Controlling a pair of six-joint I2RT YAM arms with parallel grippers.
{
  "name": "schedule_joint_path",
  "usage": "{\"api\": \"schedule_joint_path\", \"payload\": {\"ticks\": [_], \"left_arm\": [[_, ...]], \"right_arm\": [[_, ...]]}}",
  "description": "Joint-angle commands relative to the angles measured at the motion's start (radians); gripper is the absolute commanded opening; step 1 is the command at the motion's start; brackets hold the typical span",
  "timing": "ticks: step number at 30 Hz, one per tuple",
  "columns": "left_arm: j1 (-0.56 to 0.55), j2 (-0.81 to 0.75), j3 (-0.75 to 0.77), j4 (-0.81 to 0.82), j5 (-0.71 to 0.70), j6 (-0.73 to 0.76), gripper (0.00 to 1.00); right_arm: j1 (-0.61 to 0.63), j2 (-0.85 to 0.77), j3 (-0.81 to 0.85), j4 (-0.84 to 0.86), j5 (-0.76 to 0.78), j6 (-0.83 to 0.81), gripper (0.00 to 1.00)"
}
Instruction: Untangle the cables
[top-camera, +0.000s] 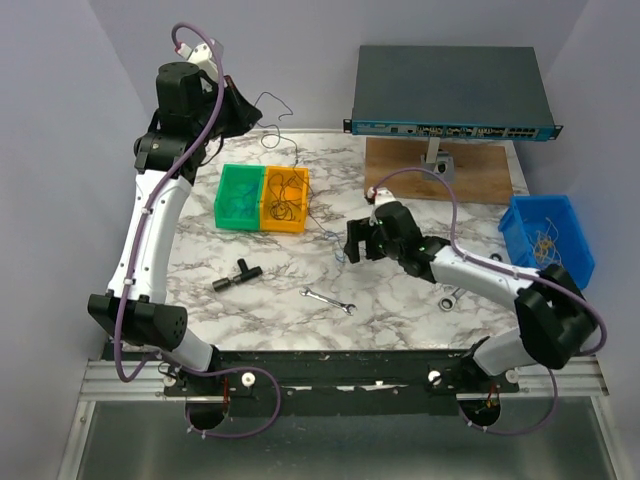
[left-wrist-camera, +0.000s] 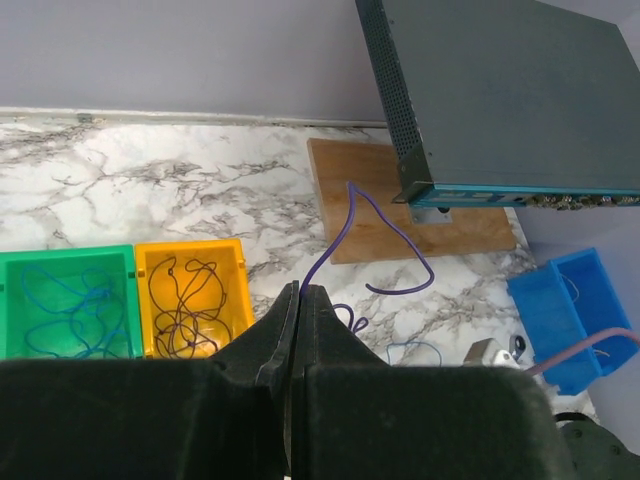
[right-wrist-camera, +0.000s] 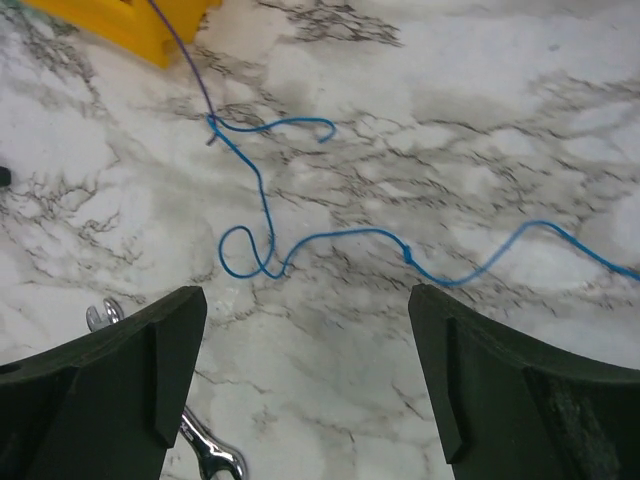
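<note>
Blue cable (top-camera: 336, 245) lies on the table (top-camera: 400, 300) just left of the right gripper (top-camera: 354, 243), the nearer arm. Left gripper (left-wrist-camera: 300, 290) is pinched shut on a purple cable (left-wrist-camera: 330, 232); green bin (left-wrist-camera: 65, 258) holds blue cables (left-wrist-camera: 60, 310), yellow bin (left-wrist-camera: 190, 248) dark cables (left-wrist-camera: 185, 310). Right jaws stand wide and empty above the blue cable, which runs crosswise and meets the purple one at its left end.

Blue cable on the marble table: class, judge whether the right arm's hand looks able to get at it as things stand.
Probably yes. The right hand hangs open right above the blue cable, which lies flat on the marble table with nothing between them.
</note>
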Motion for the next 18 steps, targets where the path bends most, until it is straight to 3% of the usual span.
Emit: {"api": "schedule_joint_path", "payload": {"ticks": [1,7,11,13,15,16,18], "left_arm": [[0.002,-0.028,0.009,0.021,-0.004,0.02,0.0],[0.011,-0.01,0.028,0.021,-0.004,0.015,0.0],[0.022,0.004,0.047,0.013,-0.014,0.018,0.0],[0.037,0.012,0.067,0.002,-0.021,0.021,0.0],[0.058,0.016,0.09,-0.013,-0.025,0.021,0.0],[0.07,0.017,0.101,-0.021,-0.029,0.021,0.0],[0.089,0.012,0.11,-0.034,-0.04,0.023,0.0]], "right_arm": [[0.01,0.126,0.09,0.157,-0.142,-0.089,0.88],[0.01,0.299,0.173,0.197,-0.226,-0.081,0.82],[0.011,0.371,0.186,0.205,-0.204,-0.069,0.62],[0.011,0.378,0.168,0.216,-0.2,-0.05,0.45],[0.01,0.359,0.135,0.215,-0.155,-0.02,0.11],[0.01,0.334,0.104,0.218,-0.104,0.004,0.01],[0.009,0.268,0.034,0.22,0.036,0.048,0.01]]}}
